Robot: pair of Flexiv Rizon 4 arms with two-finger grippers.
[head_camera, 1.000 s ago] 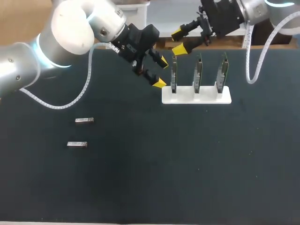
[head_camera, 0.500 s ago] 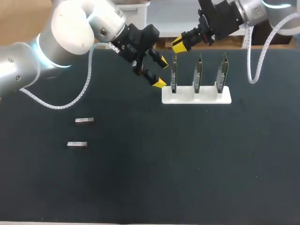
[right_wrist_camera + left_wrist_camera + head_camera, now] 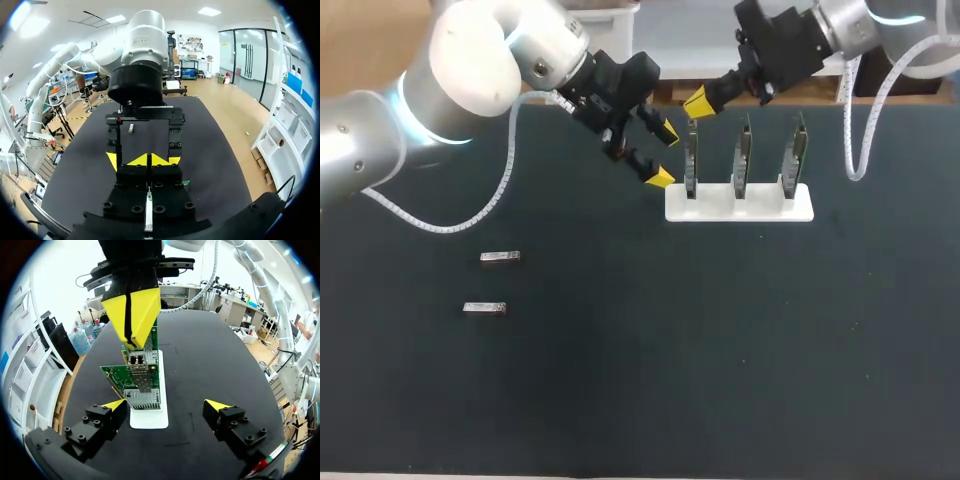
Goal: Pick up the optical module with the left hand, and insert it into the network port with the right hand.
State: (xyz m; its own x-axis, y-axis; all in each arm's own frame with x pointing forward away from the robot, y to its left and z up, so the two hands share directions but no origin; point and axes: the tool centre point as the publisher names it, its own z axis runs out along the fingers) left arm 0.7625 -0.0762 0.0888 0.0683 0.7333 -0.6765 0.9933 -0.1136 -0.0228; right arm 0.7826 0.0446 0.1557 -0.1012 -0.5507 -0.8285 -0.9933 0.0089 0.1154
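jaws spread on left gripper (image 3: 663,155), pressed together on right gripper (image 3: 697,102); white rack (image 3: 765,206) holds three upright boards (image 3: 743,152); optical modules (image 3: 500,258) lie well apart.

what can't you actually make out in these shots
Whether the shut right gripper pinches anything: left wrist view shows only a thin dark line between its tips; head view, too small.
The other two boards: hidden behind the nearest circuit board in the left wrist view.
Boards in right wrist view: covered by that gripper's own body.
The optical modules: too small for detail, head view.
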